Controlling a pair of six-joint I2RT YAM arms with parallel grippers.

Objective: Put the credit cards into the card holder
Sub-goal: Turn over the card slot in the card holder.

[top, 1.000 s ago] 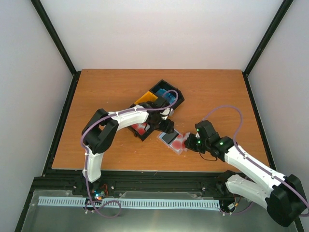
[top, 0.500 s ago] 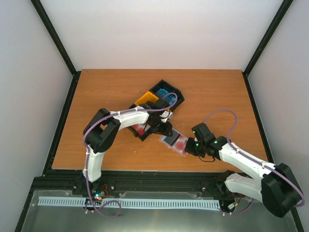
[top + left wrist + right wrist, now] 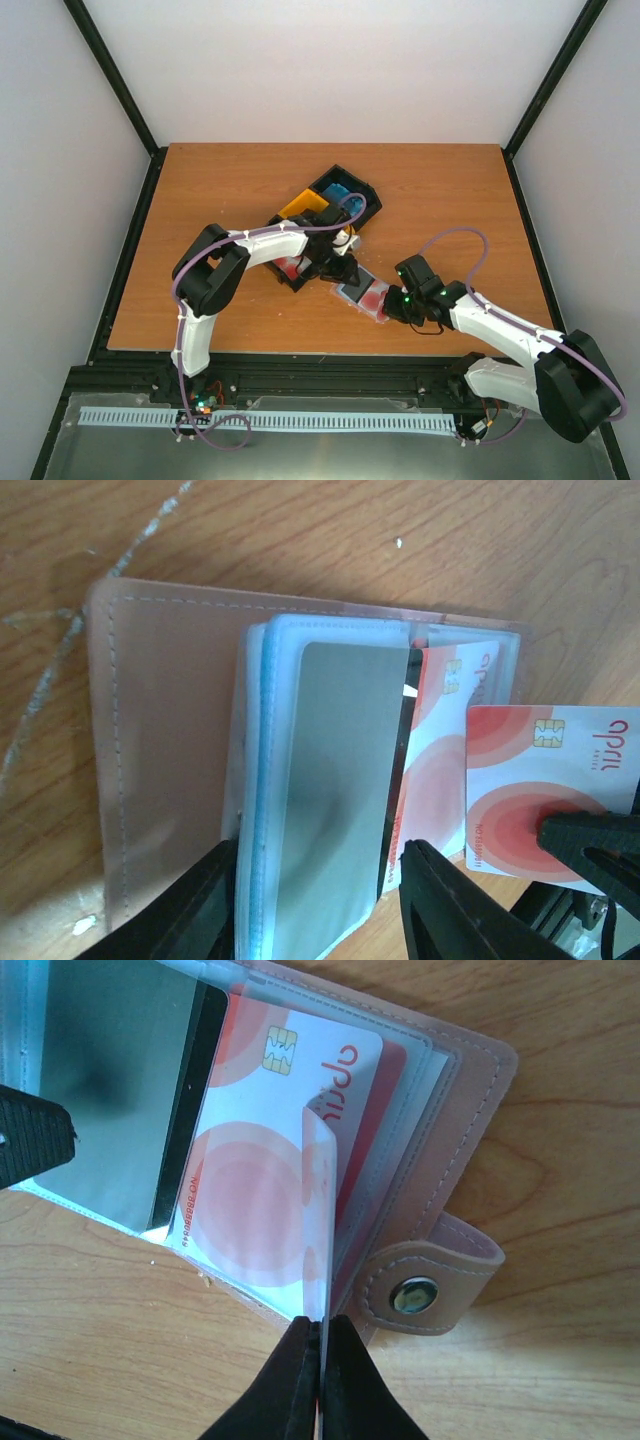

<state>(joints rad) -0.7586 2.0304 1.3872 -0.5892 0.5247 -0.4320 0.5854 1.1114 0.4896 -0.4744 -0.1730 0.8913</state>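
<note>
White walls (image 3: 330, 70) and black corner posts (image 3: 115, 80) close in an orange-brown wooden bench (image 3: 200, 200); the left wrist view shows pale scratches across its grain.

Against a second ago, the right arm has sunk lower, the right claw (image 3: 392, 304) staying at the card holder (image 3: 362, 296). The left claw (image 3: 335, 270) has slid down and left over the holder's other end, and its fingers have drawn closer together. The holder itself has barely shifted.

It lies open and flat near the middle of the bench, just in front of the black bin (image 3: 350, 190) and the yellow bin (image 3: 302, 203).

The left claw's fingers (image 3: 190, 910) stand partway apart, one on each side of the stack of translucent pockets (image 3: 265, 780) and close against its edges. Whether they press it I cannot tell. A dark card (image 3: 345, 780) fills the top pocket.

The right claw is pinched tight on a red-and-white card (image 3: 550, 780). That card overlaps the holder's far side, beside a second red-and-white card (image 3: 440, 730) already inside a pocket. The snap tab (image 3: 415, 1295) is curled back over on itself, just beside the right claw.
</note>
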